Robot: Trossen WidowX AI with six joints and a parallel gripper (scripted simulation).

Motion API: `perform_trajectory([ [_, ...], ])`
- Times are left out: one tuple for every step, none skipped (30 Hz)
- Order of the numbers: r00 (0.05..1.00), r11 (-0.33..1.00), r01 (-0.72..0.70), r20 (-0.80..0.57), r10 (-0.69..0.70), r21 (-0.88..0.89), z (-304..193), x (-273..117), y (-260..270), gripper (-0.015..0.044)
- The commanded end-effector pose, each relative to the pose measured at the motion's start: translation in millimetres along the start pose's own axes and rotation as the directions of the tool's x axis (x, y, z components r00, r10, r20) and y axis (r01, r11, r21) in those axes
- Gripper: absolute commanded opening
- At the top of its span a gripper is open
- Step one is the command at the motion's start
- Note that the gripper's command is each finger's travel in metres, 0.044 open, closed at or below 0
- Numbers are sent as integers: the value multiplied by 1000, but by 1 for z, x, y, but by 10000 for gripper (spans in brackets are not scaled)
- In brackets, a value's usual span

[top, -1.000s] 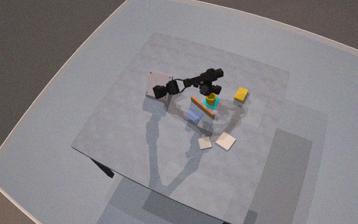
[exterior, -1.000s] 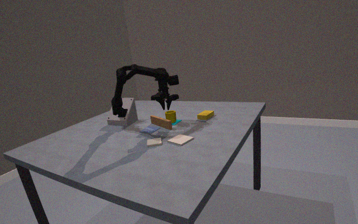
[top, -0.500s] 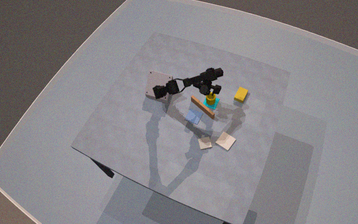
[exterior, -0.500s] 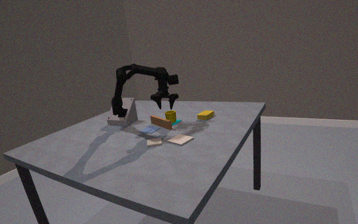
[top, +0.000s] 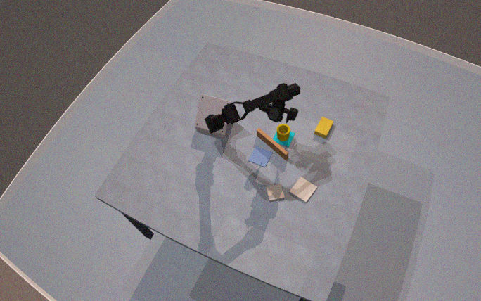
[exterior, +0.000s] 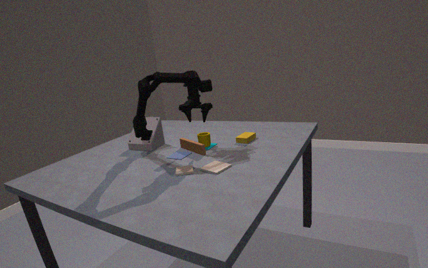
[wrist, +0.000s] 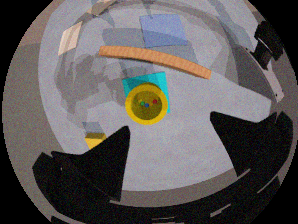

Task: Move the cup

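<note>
The yellow cup [top: 283, 133] [exterior: 204, 140] [wrist: 146, 104] stands upright on the cyan pad [top: 289, 143] [exterior: 212, 146] [wrist: 159, 80]. Small marbles, among them green, blue and red ones, show inside it in the wrist view. The blue pad [top: 260, 157] [exterior: 179, 154] [wrist: 164, 31] lies bare on the other side of the wooden wall. My gripper [top: 283, 119] [exterior: 197, 121] [wrist: 172, 123] is wide open and empty, pointing down above the level of the cup's rim, apart from the cup.
The low wooden wall [top: 272, 143] [exterior: 192, 146] [wrist: 155, 57] stands between the pads. A yellow block [top: 323, 126] [exterior: 245, 138] [wrist: 95, 140] lies beyond the cyan pad. A larger cream tile [top: 303, 190] [exterior: 215, 166] and a smaller one [top: 275, 193] [exterior: 184, 171] lie beyond the blue pad.
</note>
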State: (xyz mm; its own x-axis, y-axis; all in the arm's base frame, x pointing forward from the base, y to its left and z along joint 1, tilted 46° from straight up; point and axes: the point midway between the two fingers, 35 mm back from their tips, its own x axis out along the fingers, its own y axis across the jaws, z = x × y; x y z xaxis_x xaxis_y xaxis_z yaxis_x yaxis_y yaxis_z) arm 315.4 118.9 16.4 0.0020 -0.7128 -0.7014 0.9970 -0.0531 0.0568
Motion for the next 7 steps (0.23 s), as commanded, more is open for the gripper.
perform_trajectory([
  [1000,1000,0,-7,0,7,0,-12,0,440],
  [1000,1000,0,-7,0,7,0,-13,0,440],
  [1000,1000,0,-7,0,7,0,-13,0,440],
  [1000,1000,0,-7,0,7,0,-13,0,440],
  [1000,1000,-3,-2,3,0,0,-9,0,440],
  [1000,1000,-3,-2,3,0,0,-9,0,440],
  [1000,1000,-3,-2,3,0,0,-9,0,440],
])
